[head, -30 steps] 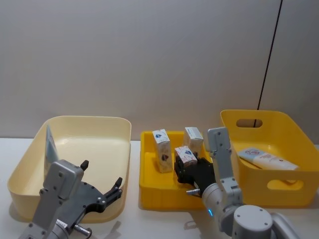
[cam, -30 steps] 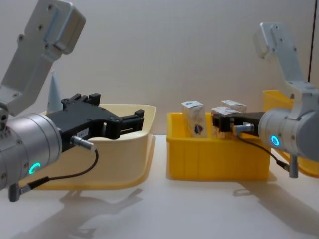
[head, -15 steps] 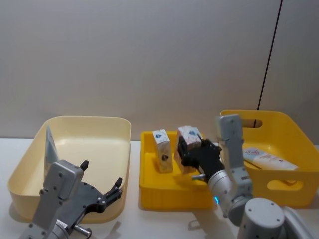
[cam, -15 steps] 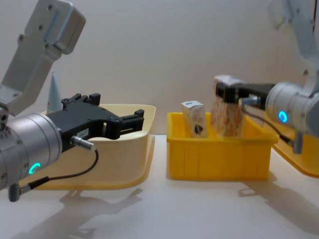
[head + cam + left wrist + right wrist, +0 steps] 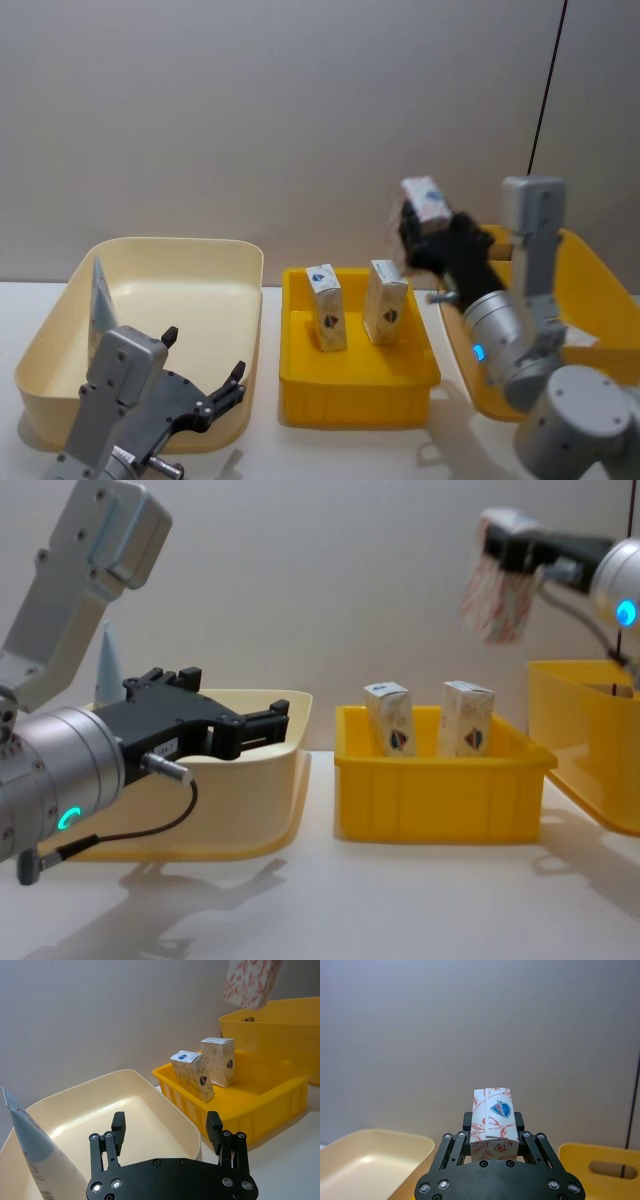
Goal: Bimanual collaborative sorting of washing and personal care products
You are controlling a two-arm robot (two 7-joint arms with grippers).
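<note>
A small yellow tray (image 5: pixel 300 375) sits in the middle of the white tabletop (image 5: pixel 400 900), flanked by a cream bin (image 5: pixel 240 300) on the robot's left and a deeper yellow bin (image 5: pixel 560 720) with a slot handle on its right. 2 white cartons stand upright in the tray: the blue-print carton (image 5: pixel 326 307) nearer the cream bin, slightly tilted, and the second carton (image 5: pixel 385 301) just beside it (they are close, but whether they touch cannot be told). A pale blue-white squeeze tube (image 5: pixel 35 1152) leans against the cream bin's far-left wall, its crimped end up. Behind everything is a plain grey wall (image 5: pixel 300 120), with a thin dark cable (image 5: pixel 545 95) running down it above the yellow bin.

The right gripper (image 5: pixel 491 1127) is raised well above the tray and the yellow bin's near rim, its fingers clamped on either side of an orange-print carton (image 5: pixel 497 592), white with a reddish leaf pattern and a round blue logo on its upper face. Nothing lies directly beneath it but open air over the gap between tray and bin.

The left gripper (image 5: pixel 166 1132) hovers low before the cream bin with its fingers spread apart, holding nothing.
</note>
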